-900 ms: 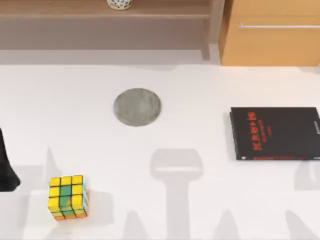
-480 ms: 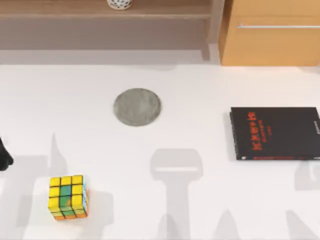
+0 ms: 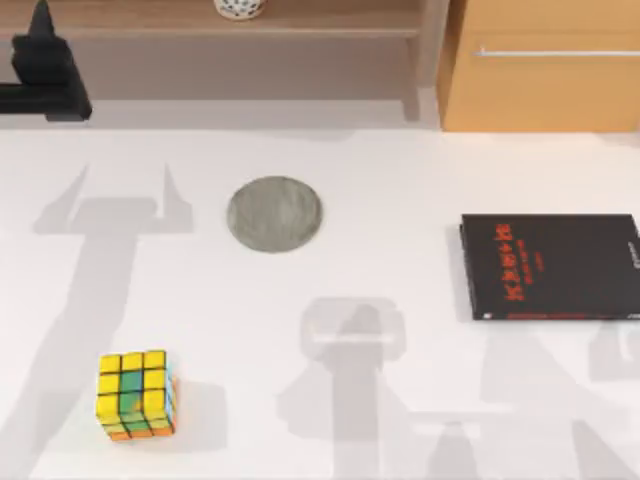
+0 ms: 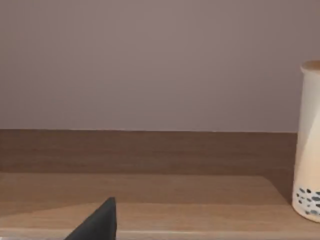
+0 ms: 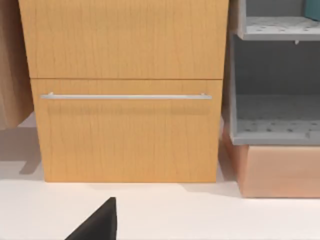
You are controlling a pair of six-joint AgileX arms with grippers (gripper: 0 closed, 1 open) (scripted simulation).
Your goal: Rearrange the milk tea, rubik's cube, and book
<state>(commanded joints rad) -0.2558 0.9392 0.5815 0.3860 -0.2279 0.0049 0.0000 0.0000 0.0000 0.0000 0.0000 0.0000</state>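
The rubik's cube (image 3: 137, 394), mostly yellow with green and orange squares, sits on the white table (image 3: 400, 200) near the front left. My left gripper (image 3: 45, 70) is high at the back left, by the wooden shelf (image 3: 150, 20) and far from the cube. One dark fingertip (image 4: 100, 225) of it shows in the left wrist view, facing that shelf. One dark fingertip (image 5: 100, 222) of my right gripper faces the wooden cabinet. The milk tea is on the wooden shelf. A teal-blue sliver (image 5: 313, 9) lies on a grey shelf; I cannot tell whether it is the book.
A round grey coaster (image 3: 274, 214) lies at mid-table. A thin black book with red lettering (image 3: 550, 265) lies at the right. The milk tea's white dotted cup (image 3: 240, 8) stands on the shelf. The drawer cabinet (image 3: 545, 65) stands at the back right, beside grey shelving (image 5: 275, 75).
My left arm has gone from the table's left edge near the cube up to the back left by the shelf. The arms' shadows have shifted. The cube has stayed put.
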